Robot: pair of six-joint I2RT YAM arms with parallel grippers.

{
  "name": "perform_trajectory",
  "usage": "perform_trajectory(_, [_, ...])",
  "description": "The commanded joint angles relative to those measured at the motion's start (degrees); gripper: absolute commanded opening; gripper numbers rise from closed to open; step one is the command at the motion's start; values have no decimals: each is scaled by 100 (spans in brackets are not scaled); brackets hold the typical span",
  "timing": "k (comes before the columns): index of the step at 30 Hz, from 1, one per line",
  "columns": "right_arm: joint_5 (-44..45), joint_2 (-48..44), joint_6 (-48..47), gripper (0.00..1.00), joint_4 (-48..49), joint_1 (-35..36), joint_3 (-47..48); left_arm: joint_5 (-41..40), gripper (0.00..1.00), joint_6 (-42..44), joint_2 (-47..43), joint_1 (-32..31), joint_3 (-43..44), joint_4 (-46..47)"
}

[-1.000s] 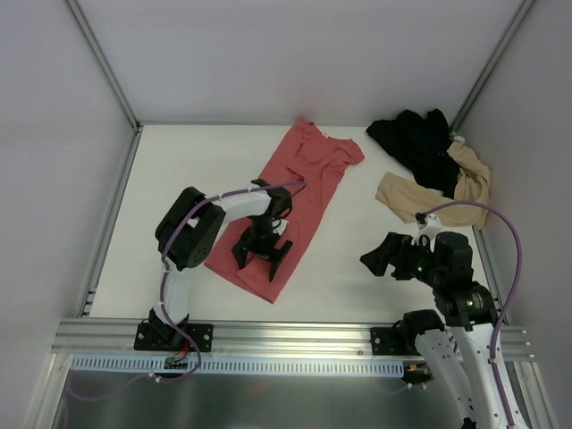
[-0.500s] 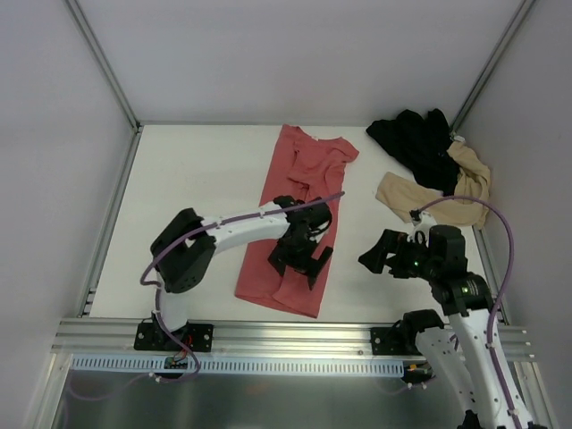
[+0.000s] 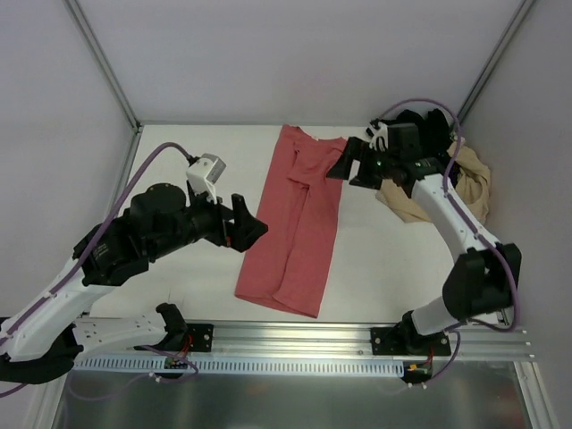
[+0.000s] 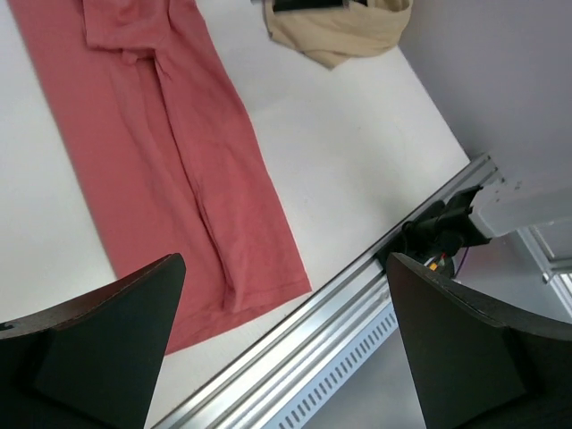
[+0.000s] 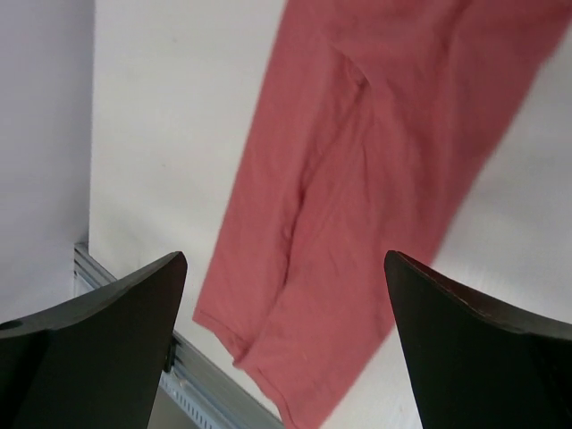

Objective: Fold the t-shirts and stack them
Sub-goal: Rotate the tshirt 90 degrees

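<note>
Coral-red t-shirt (image 3: 295, 228) — long soft strip (lightly creased); matte table (image 3: 179, 156).

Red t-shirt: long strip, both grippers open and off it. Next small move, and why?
Probably lower the right gripper onto the far collar end of the red t-shirt and pinch it for a crosswise fold. The shirt lies flat as a narrow strip; that gripper hangs open by that end, the left gripper open beside the middle.

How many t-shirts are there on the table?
3. The coral-red t-shirt lies mid-table; the black t-shirt and beige t-shirt are heaped in the far right corner, partly behind the right arm.
</note>
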Motion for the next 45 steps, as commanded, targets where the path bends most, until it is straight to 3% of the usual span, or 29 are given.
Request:
perform_trajectory(1, [-322, 1288, 191, 99, 347, 265, 1337, -76, 99, -26, 80, -4, -762, 73])
perform_trajectory(11, [-253, 3954, 323, 100, 101, 389, 3582, 645, 99, -44, -202, -4, -1256, 574])
perform_trajectory(26, [-200, 5231, 867, 99, 426, 99, 4348, 988, 99, -53, 17, -4, -1678, 1040])
perform_trajectory(39, [-524, 6400, 1360, 99, 320, 344, 5508, 1120, 99, 132, 18, -4, -1739, 1137])
perform_trajectory(45, [-797, 6963, 1869, 99, 863, 529, 5983, 953, 99, 228, -140, -4, -1950, 1102])
